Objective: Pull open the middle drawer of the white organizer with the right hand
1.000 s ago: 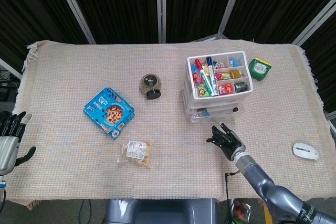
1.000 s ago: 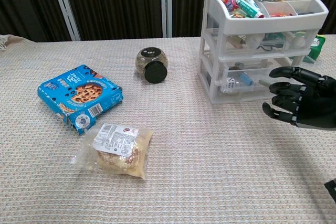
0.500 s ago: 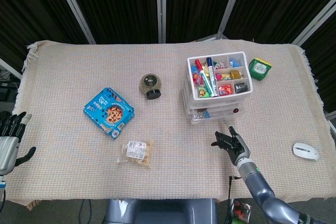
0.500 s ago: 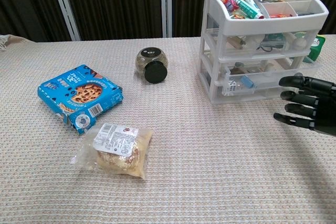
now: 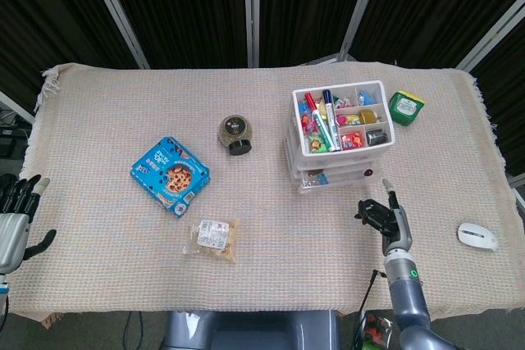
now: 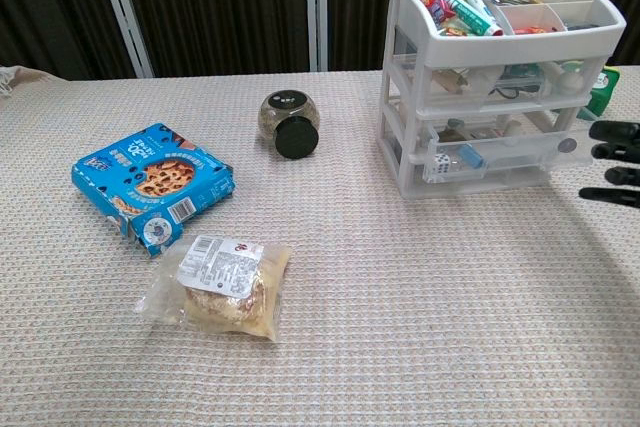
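White organizer (image 5: 340, 138) sits on the surface (image 5: 107, 104) at right-rear, two clear drawers stacked under an open top tray full of markers and small bits. Lower drawer (image 6: 500, 127) is pulled open; in the chest view its front stands proud of the frame. Right hand (image 5: 385, 217) is low, in front and to the right of the organizer, apart from it, fingers (image 6: 612, 131) spread, holding nothing. Left hand (image 5: 16, 206) idle at the far left edge, fingers apart, empty.

Handling, judged: thin rigid plastic drawer, light, holding small items; should slide easily. The whole organizer is light too, so a hard pull may drag the unit across the woven cloth rather than open the drawer. Plastic is smooth, likely slippery for a pinch. Best hold: hook fingertips under the front lip or the handle recess at the middle of the drawer face, pull straight toward the robot, level.

Hard to see: handle shape not clear through the transparent front. Chest view cuts off the right hand, only fingertips show at the frame edge. Head view shows the drawer fronts only as a narrow strip below the top tray. Drawer contents only partly readable.
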You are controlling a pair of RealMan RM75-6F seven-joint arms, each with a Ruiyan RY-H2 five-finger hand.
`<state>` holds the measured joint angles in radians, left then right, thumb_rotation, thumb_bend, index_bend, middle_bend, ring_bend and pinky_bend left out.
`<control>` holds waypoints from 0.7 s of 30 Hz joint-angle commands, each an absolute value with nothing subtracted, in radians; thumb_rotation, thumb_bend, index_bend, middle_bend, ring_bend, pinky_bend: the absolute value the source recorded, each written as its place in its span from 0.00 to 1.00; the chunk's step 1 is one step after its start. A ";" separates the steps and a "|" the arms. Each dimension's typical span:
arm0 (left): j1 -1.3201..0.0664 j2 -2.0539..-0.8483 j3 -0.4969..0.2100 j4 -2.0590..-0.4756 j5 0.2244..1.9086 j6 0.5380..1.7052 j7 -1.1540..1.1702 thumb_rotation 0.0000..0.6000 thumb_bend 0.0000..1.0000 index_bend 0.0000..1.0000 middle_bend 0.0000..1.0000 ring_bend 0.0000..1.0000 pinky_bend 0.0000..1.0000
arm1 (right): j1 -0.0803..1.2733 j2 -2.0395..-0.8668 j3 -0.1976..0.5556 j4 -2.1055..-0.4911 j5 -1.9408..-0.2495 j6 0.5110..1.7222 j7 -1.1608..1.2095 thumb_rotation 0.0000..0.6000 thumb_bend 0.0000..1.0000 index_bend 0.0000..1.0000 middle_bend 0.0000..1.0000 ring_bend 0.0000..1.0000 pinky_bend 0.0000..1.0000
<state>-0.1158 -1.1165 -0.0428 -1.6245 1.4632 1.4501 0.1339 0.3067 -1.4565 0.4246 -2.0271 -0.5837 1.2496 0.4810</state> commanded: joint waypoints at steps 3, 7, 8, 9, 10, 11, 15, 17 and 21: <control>-0.116 -1.116 -0.043 -1.626 1.462 1.449 0.134 1.00 0.32 0.00 0.00 0.00 0.00 | 0.308 -1.408 0.465 -2.019 -0.648 1.345 0.339 1.00 0.33 0.00 0.65 0.72 0.47; -0.116 -1.117 -0.044 -1.628 1.462 1.451 0.137 1.00 0.32 0.00 0.00 0.00 0.00 | 0.311 -1.380 0.504 -2.025 -0.635 1.346 0.314 1.00 0.33 0.00 0.65 0.72 0.48; -0.115 -1.118 -0.044 -1.627 1.462 1.451 0.136 1.00 0.32 0.00 0.00 0.00 0.00 | 0.317 -1.371 0.506 -2.025 -0.635 1.343 0.293 1.00 0.33 0.00 0.65 0.72 0.48; -0.115 -1.118 -0.044 -1.627 1.462 1.451 0.135 1.00 0.32 0.00 0.00 0.00 0.00 | 0.319 -1.366 0.507 -2.026 -0.634 1.339 0.282 1.00 0.33 0.00 0.65 0.72 0.48; -0.115 -1.118 -0.044 -1.626 1.462 1.451 0.133 1.00 0.32 0.00 0.00 0.00 0.00 | 0.323 -1.351 0.506 -2.028 -0.634 1.329 0.260 1.00 0.33 0.01 0.65 0.72 0.48; -0.116 -1.118 -0.044 -1.624 1.462 1.450 0.130 1.00 0.32 0.00 0.00 0.00 0.00 | 0.326 -1.328 0.496 -2.025 -0.646 1.315 0.228 1.00 0.32 0.03 0.66 0.72 0.48; -0.116 -1.117 -0.044 -1.623 1.463 1.450 0.127 1.00 0.32 0.00 0.00 0.00 0.00 | 0.314 -1.256 0.470 -2.027 -0.672 1.265 0.188 1.00 0.30 0.10 0.67 0.72 0.49; -0.116 -1.118 -0.044 -1.623 1.463 1.450 0.130 1.00 0.32 0.00 0.00 0.00 0.00 | 0.301 -1.207 0.450 -2.032 -0.690 1.238 0.167 1.00 0.29 0.12 0.67 0.72 0.49; -0.116 -1.121 -0.046 -1.630 1.457 1.451 0.145 1.00 0.32 0.00 0.00 0.00 0.00 | 0.270 -1.140 0.368 -2.010 -0.827 1.265 0.074 1.00 0.28 0.11 0.68 0.72 0.50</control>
<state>-0.1161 -1.1194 -0.0456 -1.6275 1.4587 1.4504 0.1409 0.2947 -1.1839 0.4267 -2.0228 -0.7386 1.2567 0.1364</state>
